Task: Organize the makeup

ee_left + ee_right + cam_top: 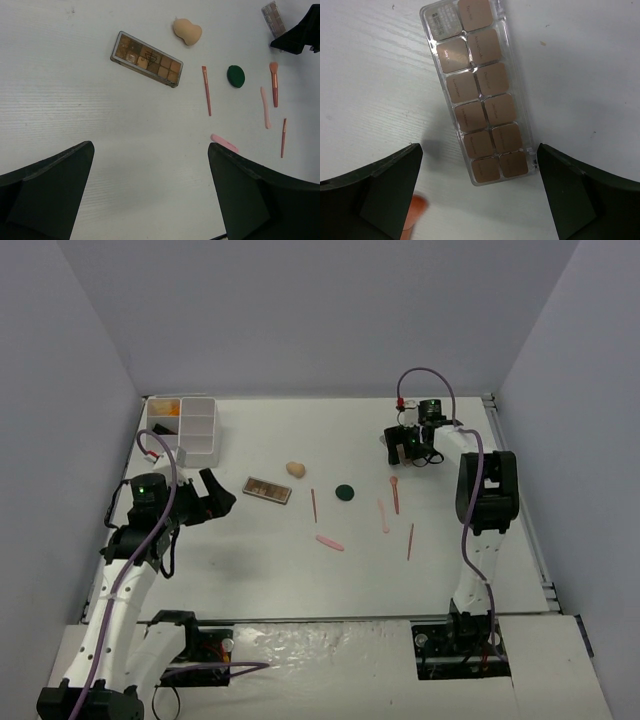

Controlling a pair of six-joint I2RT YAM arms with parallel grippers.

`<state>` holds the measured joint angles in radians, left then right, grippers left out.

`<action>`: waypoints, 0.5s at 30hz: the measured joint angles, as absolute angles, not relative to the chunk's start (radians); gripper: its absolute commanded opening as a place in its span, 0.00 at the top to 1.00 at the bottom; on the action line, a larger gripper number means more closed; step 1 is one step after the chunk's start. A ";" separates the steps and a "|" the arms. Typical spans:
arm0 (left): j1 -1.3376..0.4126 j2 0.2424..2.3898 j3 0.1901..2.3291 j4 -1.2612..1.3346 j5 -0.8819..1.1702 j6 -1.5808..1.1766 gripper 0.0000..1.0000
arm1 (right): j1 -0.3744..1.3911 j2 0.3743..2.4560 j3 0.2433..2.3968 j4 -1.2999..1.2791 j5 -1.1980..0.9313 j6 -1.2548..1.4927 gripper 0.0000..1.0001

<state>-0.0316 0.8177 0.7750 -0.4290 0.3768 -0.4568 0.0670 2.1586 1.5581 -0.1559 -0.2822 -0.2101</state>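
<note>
Two jaws spread wide, nothing gripped. Right gripper (pixel 480 150) positioned astride clear palette (pixel 477 95), far right of white box (pixel 200 430), presumably for pickup. Left gripper (pixel 150 147) likewise spread, poised near box; brown palette (pixel 146 59), sponge (pixel 187 31), compact (pixel 235 76) scattered right of box.

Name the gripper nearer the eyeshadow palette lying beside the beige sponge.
Left. The left gripper hovers open just beside that palette, on its left in the top view; the right gripper is across the table, open above a second palette.

High overview, two downward wrist close-ups
</note>
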 measured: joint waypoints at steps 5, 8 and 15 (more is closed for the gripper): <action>-0.022 0.818 0.775 -0.429 0.385 -0.457 0.03 | 0.085 2.160 1.556 -0.157 -0.260 -0.218 0.18; -0.017 0.818 0.775 -0.428 0.391 -0.458 0.03 | 0.102 2.160 1.551 -0.154 -0.225 -0.222 0.31; -0.012 0.818 0.775 -0.426 0.396 -0.461 0.03 | 0.146 2.160 1.552 -0.143 -0.161 -0.214 0.67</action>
